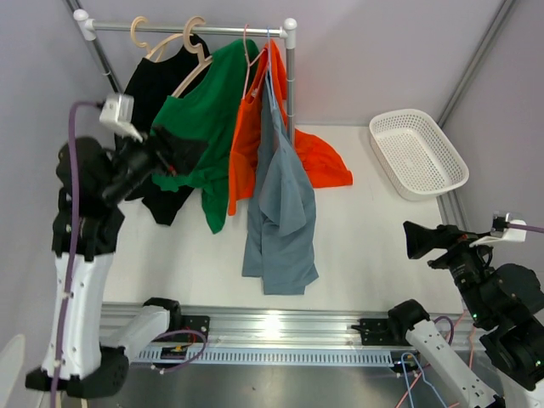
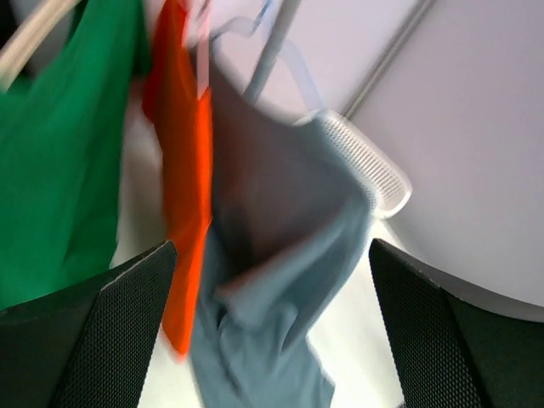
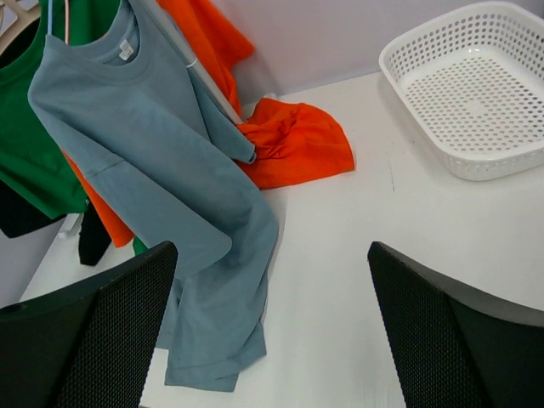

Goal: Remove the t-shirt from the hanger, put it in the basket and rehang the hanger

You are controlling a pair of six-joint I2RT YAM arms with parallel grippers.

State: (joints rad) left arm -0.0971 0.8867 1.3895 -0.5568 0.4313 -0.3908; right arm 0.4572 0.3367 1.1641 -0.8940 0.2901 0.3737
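A grey-blue short-sleeved t-shirt [image 1: 280, 204] hangs from a thin hanger [image 1: 269, 55] at the right end of the rail [image 1: 212, 30], and its hem rests on the table. It also shows in the right wrist view [image 3: 170, 170] and, blurred, in the left wrist view [image 2: 280, 280]. Beside it hang an orange shirt [image 1: 245, 144], a green shirt [image 1: 204, 110] and a black shirt [image 1: 157, 85]. My left gripper [image 1: 168, 155] is open and empty, raised at the green shirt's left side. My right gripper [image 1: 416, 240] is open and empty, raised at the right.
A white perforated basket [image 1: 387, 161] stands at the back right, also in the right wrist view [image 3: 510, 161]. Part of the orange shirt [image 1: 327, 166] lies on the table behind the rack's right post [image 1: 291, 76]. A metal rail [image 1: 272, 327] runs along the near edge.
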